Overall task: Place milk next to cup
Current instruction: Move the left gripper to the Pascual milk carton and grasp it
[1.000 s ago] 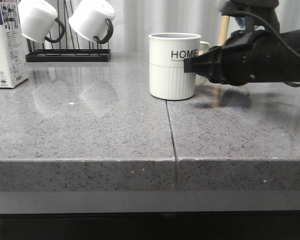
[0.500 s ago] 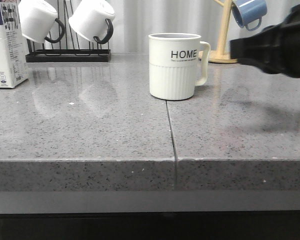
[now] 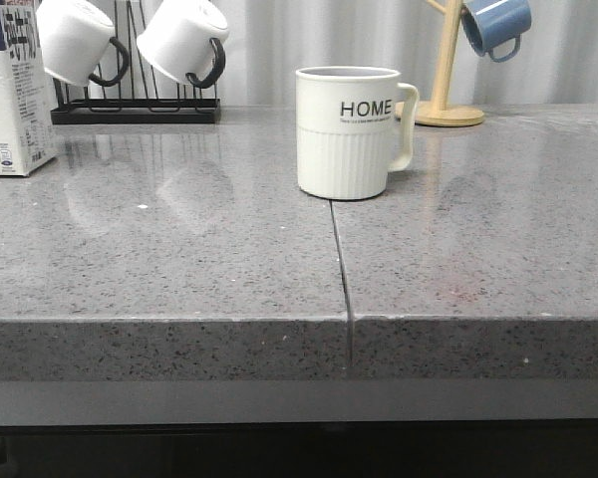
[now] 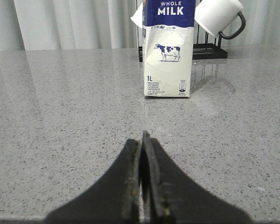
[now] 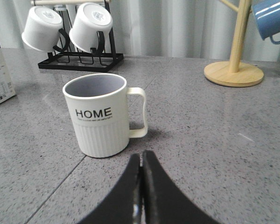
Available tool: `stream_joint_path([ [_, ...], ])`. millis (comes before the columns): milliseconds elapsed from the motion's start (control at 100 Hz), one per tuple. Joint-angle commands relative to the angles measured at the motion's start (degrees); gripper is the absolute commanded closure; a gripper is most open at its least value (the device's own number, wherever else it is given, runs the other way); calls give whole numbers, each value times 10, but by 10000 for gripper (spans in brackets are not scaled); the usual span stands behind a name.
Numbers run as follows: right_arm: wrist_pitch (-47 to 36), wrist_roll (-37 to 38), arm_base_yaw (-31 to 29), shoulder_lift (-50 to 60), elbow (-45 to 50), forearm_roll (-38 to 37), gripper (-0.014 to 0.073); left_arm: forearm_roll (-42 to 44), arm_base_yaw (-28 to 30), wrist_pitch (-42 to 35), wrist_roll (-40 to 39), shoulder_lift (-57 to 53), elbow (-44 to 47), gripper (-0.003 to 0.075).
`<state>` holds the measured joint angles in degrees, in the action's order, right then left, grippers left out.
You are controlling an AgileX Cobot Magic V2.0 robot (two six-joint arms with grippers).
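Note:
The milk carton [image 3: 10,90], white with a dark blue top, stands upright at the far left of the grey counter [image 3: 229,259]; the left wrist view shows its cow picture [image 4: 168,51]. The cream ribbed "HOME" cup [image 3: 347,129] stands near the counter's middle, handle to the right, well apart from the milk. My left gripper [image 4: 142,140] is shut and empty, some way short of the carton. My right gripper [image 5: 141,158] is shut and empty, just short of the cup [image 5: 100,114]. Neither gripper shows in the front view.
A black rack [image 3: 135,105] with two plain white black-handled mugs [image 3: 184,40] stands at the back left. A wooden mug tree [image 3: 444,75] with a blue mug [image 3: 495,25] stands at the back right. A seam [image 3: 341,264] runs through the counter in front of the cup.
The right arm, which reached in beside the cup a second ago, has drawn back to the right and left the front view. The cup and milk have not moved.

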<state>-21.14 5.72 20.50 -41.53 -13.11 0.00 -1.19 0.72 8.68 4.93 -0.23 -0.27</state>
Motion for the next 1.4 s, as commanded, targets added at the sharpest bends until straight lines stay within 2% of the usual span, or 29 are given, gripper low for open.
stream_joint_path([
  [0, 20, -2, 1, 62, -7, 0, 659, -1, -3, -46, 0, -17, 25, 741],
  [220, 175, -2, 1, 191, -7, 0, 659, -1, -3, -46, 0, -17, 25, 741],
  [410, 249, -2, 1, 277, -7, 0, 659, -1, -3, -46, 0, -17, 25, 741],
  [820, 268, -2, 1, 301, -7, 0, 659, 0, -3, -57, 0, -14, 2, 741],
  [880, 268, -2, 1, 301, -7, 0, 659, 6, -3, -44, 0, -2, -24, 741],
  [1080, 268, -2, 1, 301, -7, 0, 659, 23, -3, 71, 0, 81, -149, 741],
  [1390, 268, -2, 1, 301, -7, 0, 659, 23, -3, 61, 0, 250, -266, 741],
])
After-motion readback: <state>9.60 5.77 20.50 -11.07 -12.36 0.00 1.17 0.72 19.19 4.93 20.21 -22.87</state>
